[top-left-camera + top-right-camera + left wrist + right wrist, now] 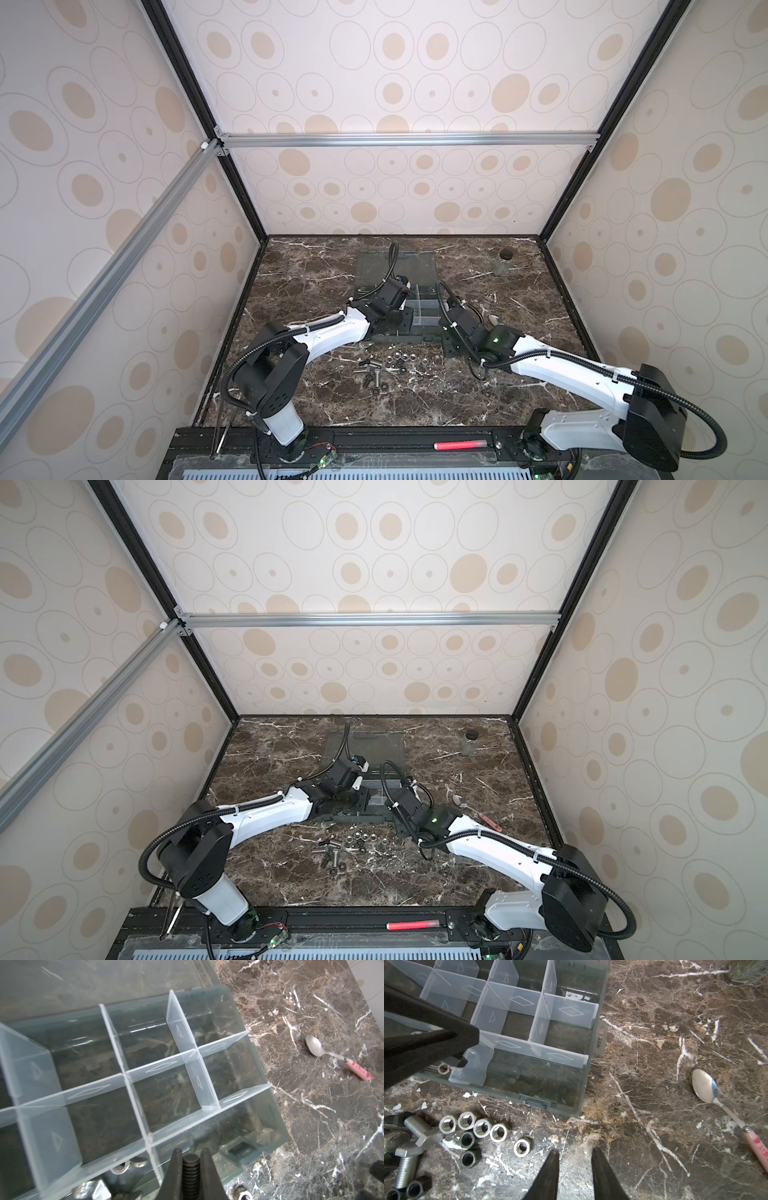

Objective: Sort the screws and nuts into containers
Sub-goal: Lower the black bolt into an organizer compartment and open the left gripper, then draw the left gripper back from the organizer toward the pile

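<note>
The grey translucent organizer [424, 309] lies open mid-table, its compartments [158, 1068] mostly bare. My left gripper [191, 1152] is shut on a dark threaded screw [190, 1167], held over the box's front row. Next to it, a front compartment holds silver nuts [124, 1167]. Loose screws [406, 1164] and hex nuts [481, 1126] lie on the marble in front of the box, seen in both top views [386, 368]. My right gripper [575, 1150] hovers over bare marble near the box's front right corner, jaws apart with nothing between them.
The clear lid [399, 266] lies flat behind the box. A glass jar with a black lid [501, 264] stands at the back right. A spoon with a pink handle [708, 1088] lies right of the box. A red stick [459, 445] rests on the front rail.
</note>
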`<state>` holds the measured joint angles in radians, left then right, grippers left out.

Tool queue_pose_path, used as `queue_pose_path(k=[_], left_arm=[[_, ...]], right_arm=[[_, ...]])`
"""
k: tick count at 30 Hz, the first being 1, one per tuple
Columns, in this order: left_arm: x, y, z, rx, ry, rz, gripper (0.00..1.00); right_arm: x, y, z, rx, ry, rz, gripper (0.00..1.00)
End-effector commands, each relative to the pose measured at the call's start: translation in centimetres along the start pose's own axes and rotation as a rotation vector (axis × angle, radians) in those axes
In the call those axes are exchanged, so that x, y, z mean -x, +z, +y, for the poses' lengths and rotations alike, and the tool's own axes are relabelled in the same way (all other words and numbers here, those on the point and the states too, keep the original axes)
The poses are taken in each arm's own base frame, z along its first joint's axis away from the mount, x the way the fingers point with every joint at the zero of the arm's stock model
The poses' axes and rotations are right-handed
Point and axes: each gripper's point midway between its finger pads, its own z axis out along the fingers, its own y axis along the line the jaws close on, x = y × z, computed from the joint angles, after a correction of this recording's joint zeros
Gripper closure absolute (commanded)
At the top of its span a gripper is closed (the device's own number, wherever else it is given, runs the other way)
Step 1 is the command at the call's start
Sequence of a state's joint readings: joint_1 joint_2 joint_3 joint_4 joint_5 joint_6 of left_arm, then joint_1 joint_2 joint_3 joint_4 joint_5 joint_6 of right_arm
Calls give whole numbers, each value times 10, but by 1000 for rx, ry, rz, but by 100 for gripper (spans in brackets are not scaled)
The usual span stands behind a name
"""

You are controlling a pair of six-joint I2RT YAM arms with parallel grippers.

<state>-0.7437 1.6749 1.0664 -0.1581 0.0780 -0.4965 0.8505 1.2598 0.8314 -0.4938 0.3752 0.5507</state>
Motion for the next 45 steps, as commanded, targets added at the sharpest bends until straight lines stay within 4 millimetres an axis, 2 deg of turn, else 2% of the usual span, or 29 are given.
queue_pose_path(k=[1,11,16,29,38,45], left_arm=[[19,-2,-19,-68,-17,-62,88],[20,-9,-16,-69,-40,-100,69],[19,-13,-15,-68,-46,-105,67],[16,-42,-2,-48,-85,-183,64],[8,-71,20,-8,-130,-239,61],[-8,-94,49,36,-207,-288,59]], right_arm=[[-6,0,-11,-33,19,8,69],[-7,-1,-10,-29,23,9,69],[-7,-1,-11,-28,26,7,69],[-7,1,-6,-17,20,19,69],[-6,6,0,4,21,28,69],[-3,13,14,34,0,54,69]])
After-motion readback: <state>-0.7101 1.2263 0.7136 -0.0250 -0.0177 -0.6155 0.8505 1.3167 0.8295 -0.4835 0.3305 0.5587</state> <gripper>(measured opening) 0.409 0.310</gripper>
